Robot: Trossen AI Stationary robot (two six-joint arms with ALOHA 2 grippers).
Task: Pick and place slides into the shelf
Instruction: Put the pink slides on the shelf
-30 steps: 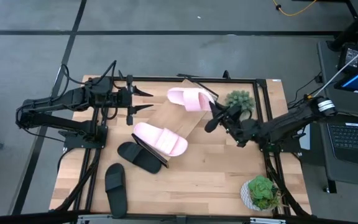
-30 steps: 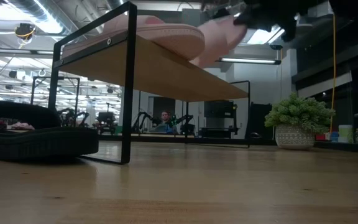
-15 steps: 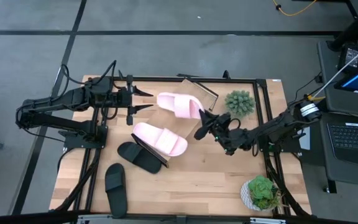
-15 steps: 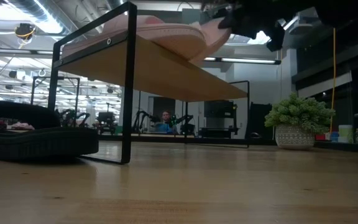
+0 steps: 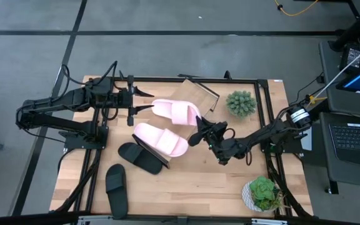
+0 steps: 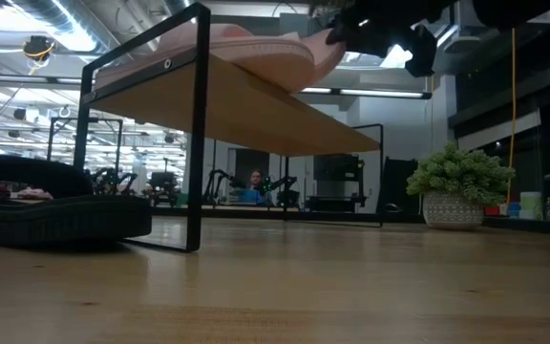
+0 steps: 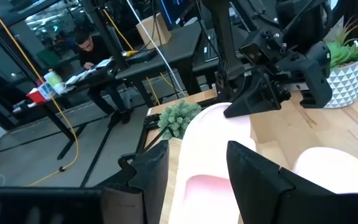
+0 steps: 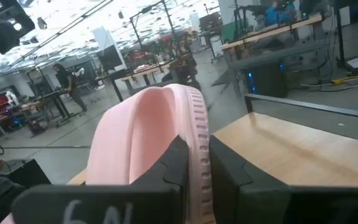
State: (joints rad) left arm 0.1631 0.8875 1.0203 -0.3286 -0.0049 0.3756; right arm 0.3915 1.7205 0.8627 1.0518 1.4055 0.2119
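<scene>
No brand or label can be read. The right gripper (image 5: 200,135), its arm stretched level well above the table, is clamped on the edge of a pink slide (image 5: 175,110) over the shelf (image 5: 200,94). The left gripper (image 5: 147,100) waits beside it, fingers apart, holding nothing.

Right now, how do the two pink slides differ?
The pink slide in the right gripper sits farther back, pinched at one end by that gripper; the nearer pink slide lies free on the shelf, with no gripper on it. The held one points across the table, towards the left gripper; the nearer one lies at a slant. Both are pale pink with a wide strap, and they look like a pair.
</scene>
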